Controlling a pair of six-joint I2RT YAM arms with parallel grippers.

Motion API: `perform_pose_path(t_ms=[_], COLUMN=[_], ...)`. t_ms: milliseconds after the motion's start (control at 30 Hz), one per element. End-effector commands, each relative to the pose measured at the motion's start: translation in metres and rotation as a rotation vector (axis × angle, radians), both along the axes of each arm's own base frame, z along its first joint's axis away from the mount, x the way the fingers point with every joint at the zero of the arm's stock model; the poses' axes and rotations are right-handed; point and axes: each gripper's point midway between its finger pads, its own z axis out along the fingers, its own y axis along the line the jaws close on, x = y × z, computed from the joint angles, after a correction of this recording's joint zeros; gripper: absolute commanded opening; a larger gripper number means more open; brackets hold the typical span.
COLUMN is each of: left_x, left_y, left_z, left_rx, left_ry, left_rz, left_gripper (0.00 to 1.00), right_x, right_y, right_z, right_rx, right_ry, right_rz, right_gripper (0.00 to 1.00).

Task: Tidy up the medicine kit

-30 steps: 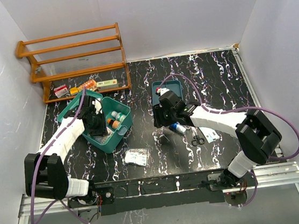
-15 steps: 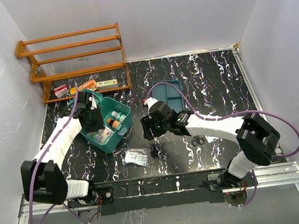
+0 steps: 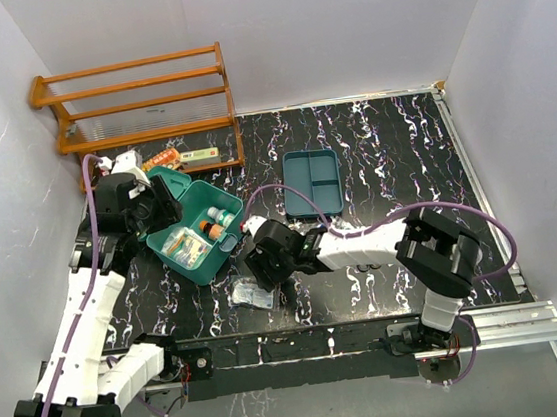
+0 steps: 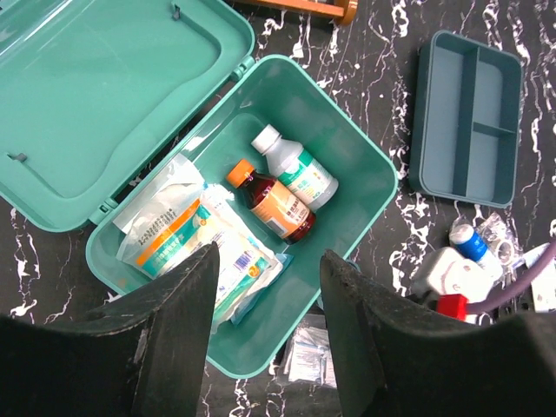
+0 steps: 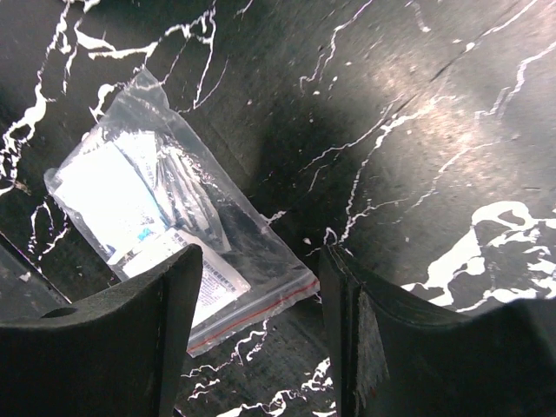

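Hovering low over the table (image 3: pixel 403 154), the right gripper (image 5: pixel 256 278) has its jaws wide apart and holds nothing. The clear bag (image 5: pixel 165 217) of small packets lies flat just in front of the jaws and a bit to one side. Its long side slants across the gap. The right arm is much nearer to it. The medicine kit (image 3: pixel 226 257) sits open close by, with bottles (image 4: pixel 282 187) inside. Above it hangs the left gripper (image 4: pixel 268 261), also wide open and empty.

White walls (image 3: pixel 338 21), black, possibly marble table (image 3: pixel 392 145), wooden rack (image 3: pixel 136 104) back-left
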Motion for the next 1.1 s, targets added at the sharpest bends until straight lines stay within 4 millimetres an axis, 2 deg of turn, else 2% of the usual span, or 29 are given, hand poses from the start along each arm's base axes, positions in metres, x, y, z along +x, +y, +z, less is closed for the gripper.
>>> perform_pose_path(t_ms=[0, 100, 200, 267, 367, 533, 667, 800, 900, 967, 1067], left_x=[-0.004, -0.006, -0.006, -0.006, -0.005, -0.002, 0.003, 0.007, 0.01, 0.012, 0.011], left_y=[0.002, 0.002, 0.001, 0.001, -0.001, -0.002, -0.004, -0.006, -0.003, 0.009, 0.026], left_z=[0.017, 0.016, 0.016, 0.017, 0.018, 0.017, 0.015, 0.016, 0.021, 0.025, 0.034], left_rx=[-0.027, -0.03, -0.035, -0.035, -0.036, -0.039, -0.046, -0.054, -0.047, -0.029, 0.003], left_ry=[-0.058, -0.052, -0.055, -0.059, -0.066, -0.067, -0.065, -0.065, -0.075, -0.076, -0.088], left_rz=[0.019, 0.021, 0.017, 0.015, 0.007, 0.005, 0.001, -0.003, 0.018, 0.099, 0.193], left_gripper=[0.5, 0.51, 0.51, 0.51, 0.51, 0.51, 0.51, 0.51, 0.51, 0.5, 0.51], right_x=[0.008, 0.003, 0.009, 0.018, 0.015, 0.01, 0.012, 0.003, 0.002, 0.003, 0.002], right_y=[0.032, 0.03, 0.019, 0.004, -0.012, -0.028, -0.038, -0.024, -0.01, -0.002, 0.011], right_z=[0.022, 0.018, 0.01, 0.003, -0.009, -0.008, 0.0, 0.014, 0.026, 0.036, 0.04], right_rx=[0.1, 0.09, 0.046, -0.007, -0.042, -0.06, -0.06, -0.008, 0.024, 0.055, 0.089], right_ry=[-0.054, -0.044, -0.063, -0.081, -0.065, -0.066, -0.096, -0.079, -0.073, -0.091, -0.101], right_rz=[0.041, 0.046, -0.022, -0.113, -0.174, -0.206, -0.221, -0.123, -0.076, -0.053, 0.005], right_gripper=[0.54, 0.54, 0.51, 0.41, 0.26, 0.0, 0.0, 0.0, 0.23, 0.39, 0.51])
